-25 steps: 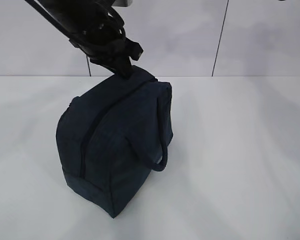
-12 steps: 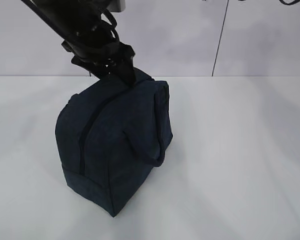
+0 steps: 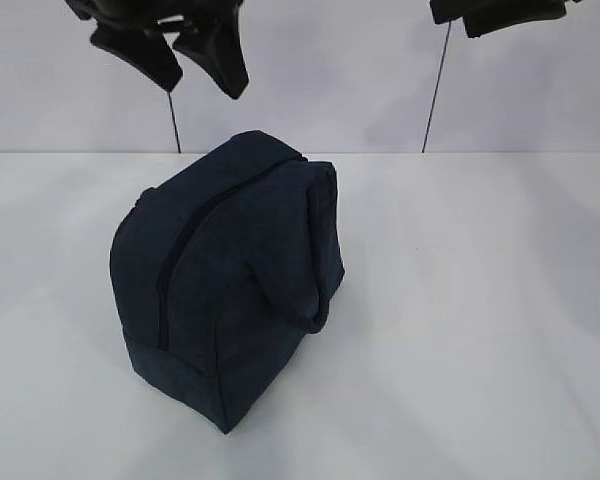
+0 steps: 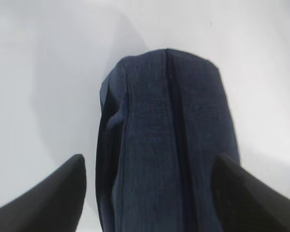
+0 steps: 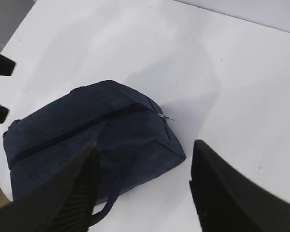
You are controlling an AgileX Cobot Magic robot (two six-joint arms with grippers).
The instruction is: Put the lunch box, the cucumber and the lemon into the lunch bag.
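A: Where are you in the job?

B: At the end of it, as far as you can judge. The bag (image 3: 225, 280) stands on the surface (image 3: 480, 300) zipped along its whole top seam, with the silver pull (image 5: 167, 117) at the far end of the zipper. You can't see the lunch box, cucumber or lemon anywhere on the surface, so they are either inside or out of view; the closed fabric hides which.

A: What are your tools doing?

B: Your left tool (image 3: 185, 55) hangs above the bag's top, clear of it, jaws spread wide and holding nothing. In its wrist view the two fingers (image 4: 43, 198) frame the zipper seam with the bag between them but untouched. Your right tool (image 5: 142, 193) is high up at the right, well apart from the bag, jaws also standing open and empty.

A: And the next move?

B: Probably only a retreat: lift both arms away without brushing the handle (image 3: 315, 290). If anything is left to pack, you'd have to reopen the zipper first, pinching that small pull while the other tool steadies the bag.
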